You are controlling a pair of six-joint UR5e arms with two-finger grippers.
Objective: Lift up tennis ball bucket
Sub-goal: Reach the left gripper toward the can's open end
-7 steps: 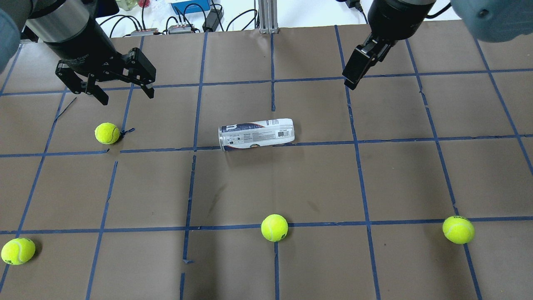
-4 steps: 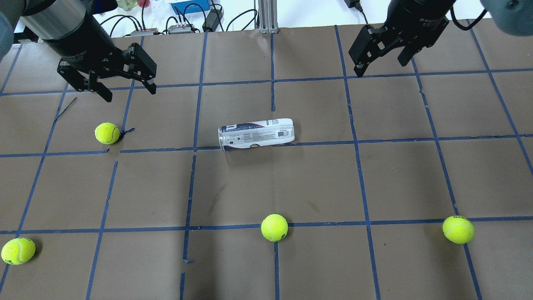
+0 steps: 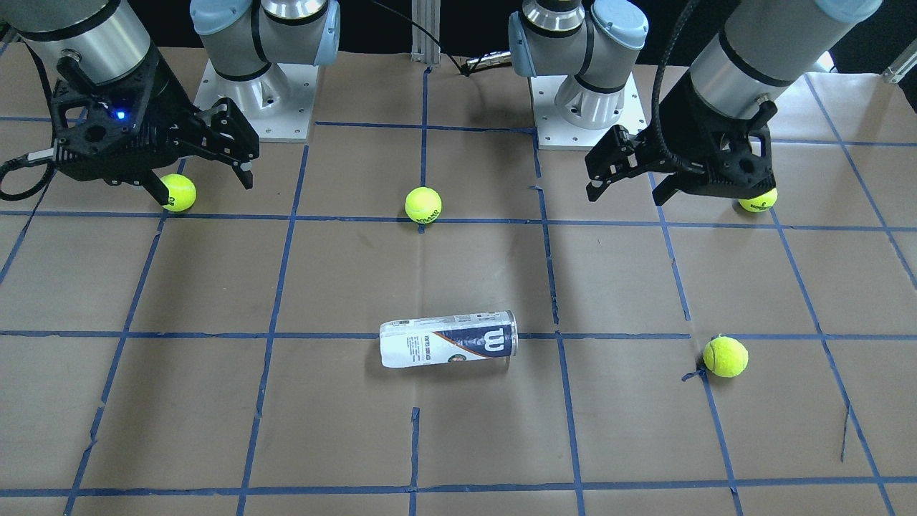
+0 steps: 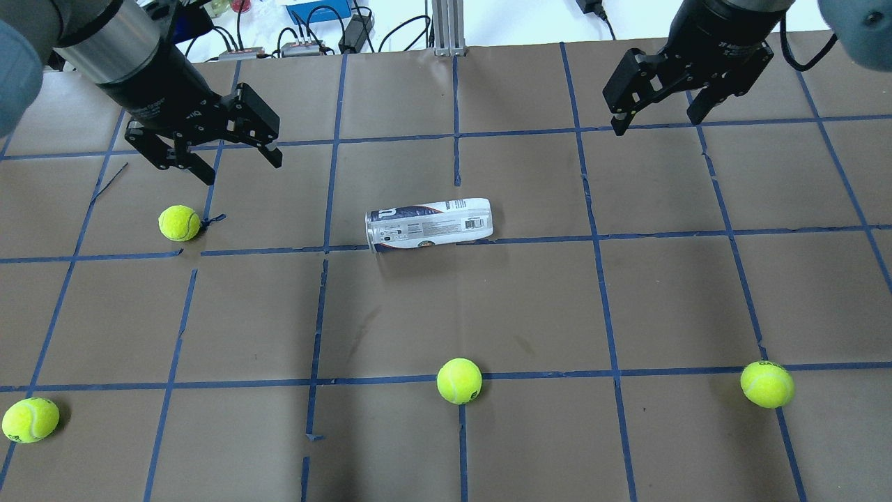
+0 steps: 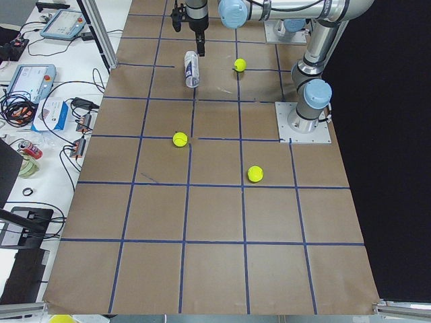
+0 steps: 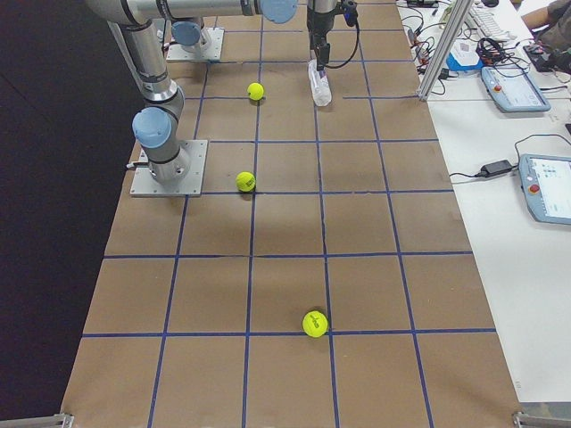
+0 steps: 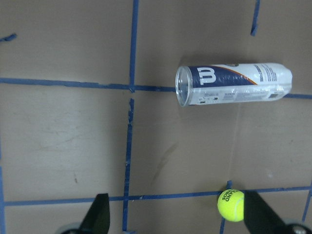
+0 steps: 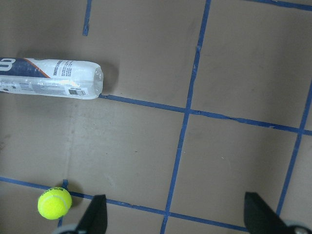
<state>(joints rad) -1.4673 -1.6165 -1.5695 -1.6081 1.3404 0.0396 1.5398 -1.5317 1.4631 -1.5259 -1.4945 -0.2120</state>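
Observation:
The tennis ball bucket [image 4: 428,224] is a clear tube with a white-and-navy label, lying on its side near the table's middle. It also shows in the front view [image 3: 448,340], the left wrist view [image 7: 234,84] and the right wrist view [image 8: 48,78]. My left gripper [image 4: 240,167] is open and empty, hovering to the tube's back left. My right gripper [image 4: 655,122] is open and empty, hovering to its back right. Both are well apart from the tube.
Several yellow-green tennis balls lie on the brown, blue-taped table: one near the left gripper [image 4: 180,223], one at front middle [image 4: 459,381], one at front right [image 4: 767,384], one at front left [image 4: 30,420]. Cables and boxes [image 4: 317,10] sit beyond the far edge.
The left gripper has shifted right, a little toward the tube. The right gripper has turned from side-on to showing both open fingers and moved right. The tube has not moved.

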